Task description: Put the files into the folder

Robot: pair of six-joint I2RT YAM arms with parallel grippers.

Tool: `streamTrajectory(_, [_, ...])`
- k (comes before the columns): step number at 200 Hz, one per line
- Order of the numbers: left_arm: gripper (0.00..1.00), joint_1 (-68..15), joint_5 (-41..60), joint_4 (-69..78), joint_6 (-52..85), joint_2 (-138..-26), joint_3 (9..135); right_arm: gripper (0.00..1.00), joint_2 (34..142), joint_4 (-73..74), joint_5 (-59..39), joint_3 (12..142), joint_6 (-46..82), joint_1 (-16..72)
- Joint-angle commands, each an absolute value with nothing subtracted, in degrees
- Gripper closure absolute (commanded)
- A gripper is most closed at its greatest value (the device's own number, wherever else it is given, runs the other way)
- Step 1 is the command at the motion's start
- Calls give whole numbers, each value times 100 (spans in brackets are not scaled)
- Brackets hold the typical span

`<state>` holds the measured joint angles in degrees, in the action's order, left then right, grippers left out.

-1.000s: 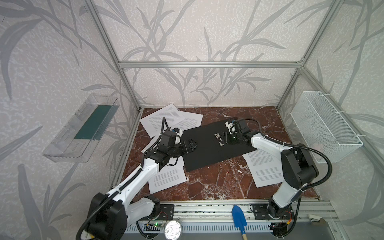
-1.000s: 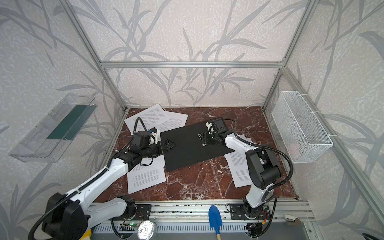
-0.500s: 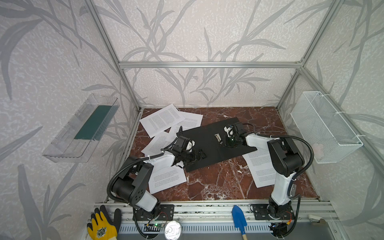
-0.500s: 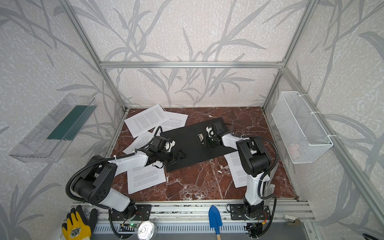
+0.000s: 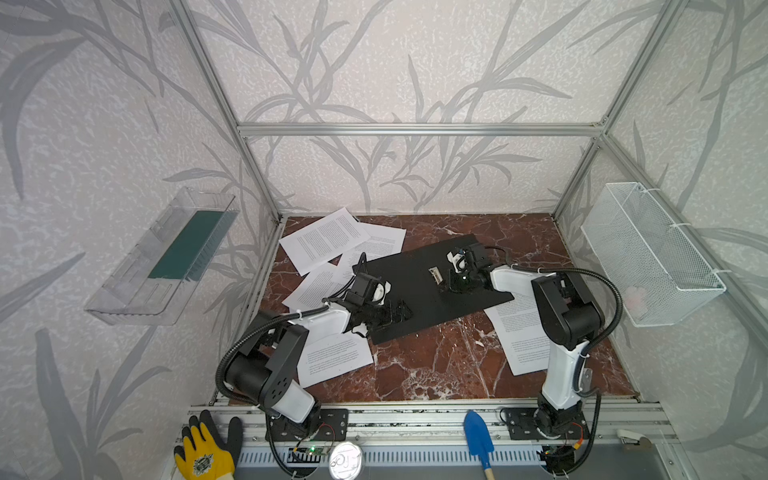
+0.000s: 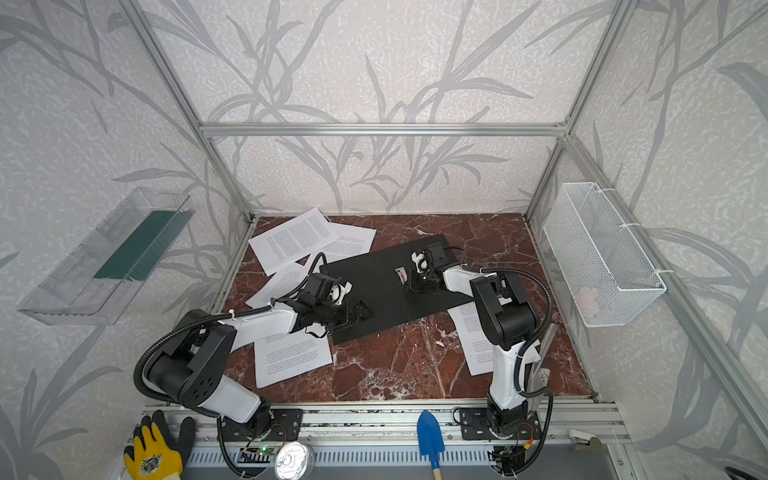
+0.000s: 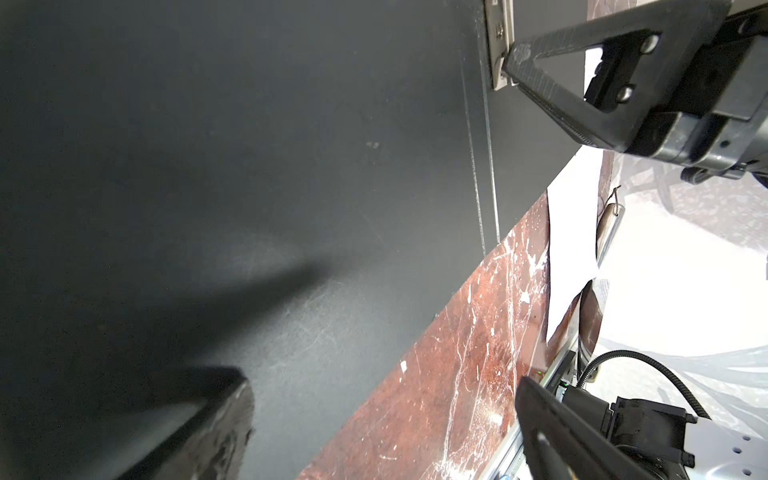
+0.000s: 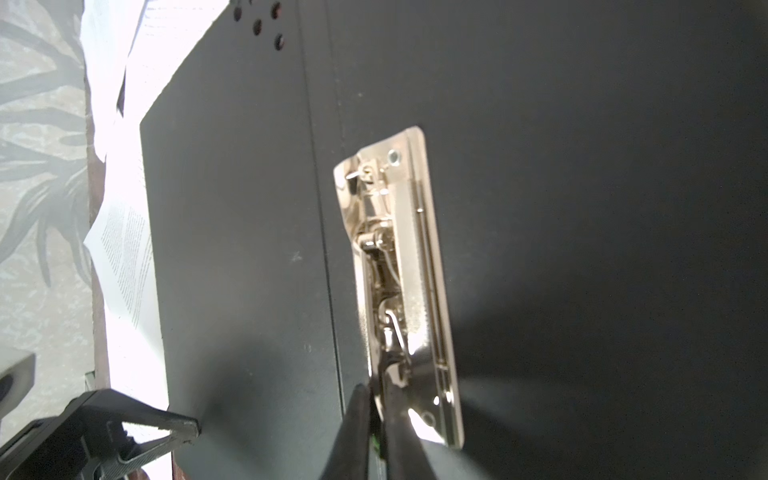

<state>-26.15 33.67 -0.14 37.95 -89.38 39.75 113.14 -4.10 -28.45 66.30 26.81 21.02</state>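
The left tool is held wide apart over the black folder, laid open on the table. The right tool has just been clamped on its metal clip, presumably to be raised; the files lie scattered around.

Red marble bench, centre frame. Clear wall tray, left edge, held a dark green panel. White wire basket hung at right. Along the bottom edge lay a yellow-and-black glove at left, a round tin, and a blue trowel right of centre.
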Motion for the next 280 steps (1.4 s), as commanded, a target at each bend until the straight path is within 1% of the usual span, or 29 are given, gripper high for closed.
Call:
streamTrajectory(1, [1,-2634,3136,-277,3705,-8942,3848,97,11367,-312,-3021,6779,2746,2092])
streamTrajectory(6, [1,-2632,3171,-260,3734,-8915,3862,100,11337,-323,-3020,6795,2759,2092])
streamTrajectory(32, [1,-2634,3280,-233,3857,-8627,3902,100,11081,-500,-3001,6920,2812,2126])
streamTrajectory(76, [1,-2636,2926,-718,3773,-7847,3955,100,10228,-804,-2570,6822,3090,2292])
streamTrajectory(117, [1,-2646,2673,-1031,3692,-7245,3916,100,9326,-623,-2179,6133,3591,2525])
streamTrajectory(163, [1,-2717,2540,-1111,3621,-7173,3920,100,8549,-4,-1870,4838,4351,2566])
streamTrajectory(181, [1,-2761,2572,-1049,3617,-7292,3929,100,8447,219,-1799,4488,4300,2566])
streamTrajectory(203, [1,-2824,2683,-891,3665,-7497,3921,100,8563,274,-1779,4327,4184,2556])
streamTrajectory(234, [1,-2926,2854,-611,3750,-7853,3898,100,8933,752,-1723,4010,4274,2549])
streamTrajectory(249, [1,-2942,2925,-485,3770,-8059,3876,100,9167,1066,-1862,3919,4287,2522])
streamTrajectory(259, [1,-2940,2931,-449,3755,-8201,3884,96,9264,1219,-1918,3873,4313,2510])
streamTrajectory(275, [1,-2941,2898,-424,3728,-8423,3882,87,9294,1227,-1957,3859,4291,2494])
streamTrajectory(280, [1,-2944,2891,-427,3718,-8485,3885,82,9271,1185,-1948,3855,4278,2496])
